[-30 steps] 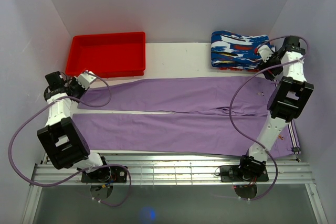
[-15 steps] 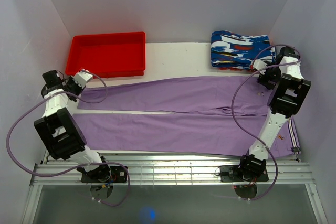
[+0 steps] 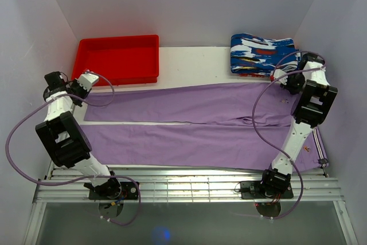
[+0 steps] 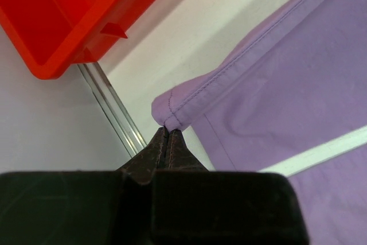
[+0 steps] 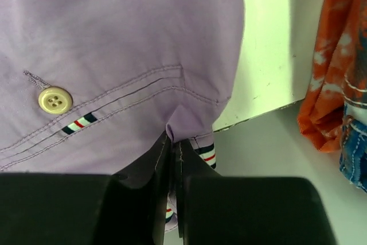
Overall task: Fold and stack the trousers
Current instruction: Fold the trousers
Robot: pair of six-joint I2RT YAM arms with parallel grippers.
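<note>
Bright, even, soft-shadowed light throughout; both wrist views sharp on cloth, their near black housings blurred.

Lilac trousers [image 3: 200,124] spread flat, legs leftward

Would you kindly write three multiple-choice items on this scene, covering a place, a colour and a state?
1. Where is the red tray? A. near right corner B. far left, beyond the trousers C. between the arm bases
2. What colour are the trousers? A. green B. black C. lilac
3. How is the left gripper? A. shut on the trousers' hem B. open over the tray C. holding a cup
Answers: B, top view shows it far left; C, all views show lilac cloth; A, its wrist view shows it closed, pinching the hem.
</note>
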